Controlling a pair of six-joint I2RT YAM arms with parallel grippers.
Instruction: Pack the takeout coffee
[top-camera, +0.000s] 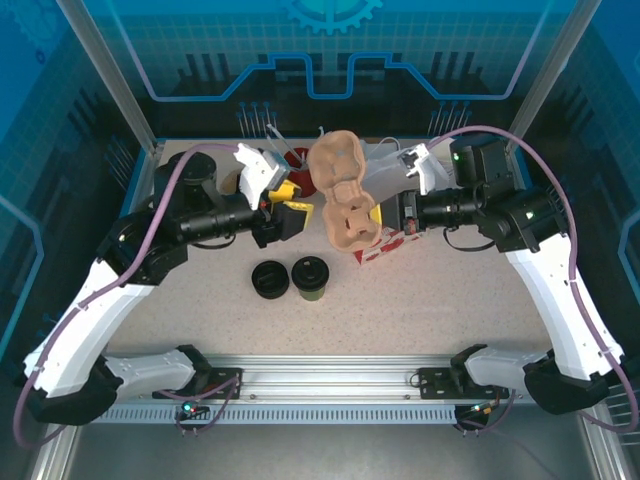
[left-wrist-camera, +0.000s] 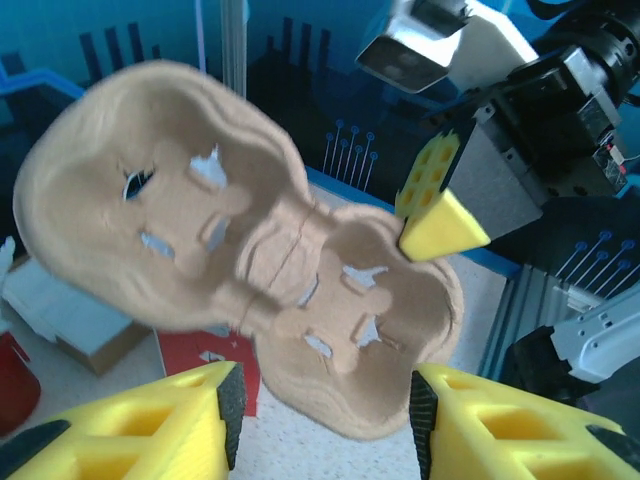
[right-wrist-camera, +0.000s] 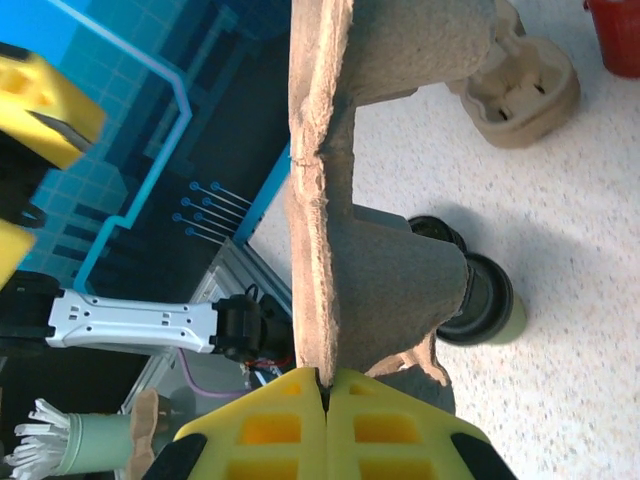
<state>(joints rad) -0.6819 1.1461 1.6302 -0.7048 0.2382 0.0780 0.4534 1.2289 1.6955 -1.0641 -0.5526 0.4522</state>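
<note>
The takeout coffee (top-camera: 311, 278), a small olive-green cup with a black lid, stands upright on the table at front centre. It also shows behind the carrier in the right wrist view (right-wrist-camera: 512, 322). A tan pulp cup carrier (top-camera: 340, 192) hangs tilted above the table, well behind the coffee. My right gripper (top-camera: 383, 217) is shut on the carrier's edge (right-wrist-camera: 322, 300), which is pinched between its yellow fingers (right-wrist-camera: 400, 420). My left gripper (top-camera: 298, 205) is open beside the carrier's left side. Nothing lies between its fingertips (left-wrist-camera: 190, 415), and the carrier (left-wrist-camera: 250, 250) hangs just beyond them.
A low stack of black lids (top-camera: 269, 279) sits just left of the coffee. A red box (top-camera: 386, 250) lies under the carrier. More pulp carriers (right-wrist-camera: 520, 90) rest on the table farther back, and a cup of stirrers (right-wrist-camera: 75, 445) stands near the rear wall.
</note>
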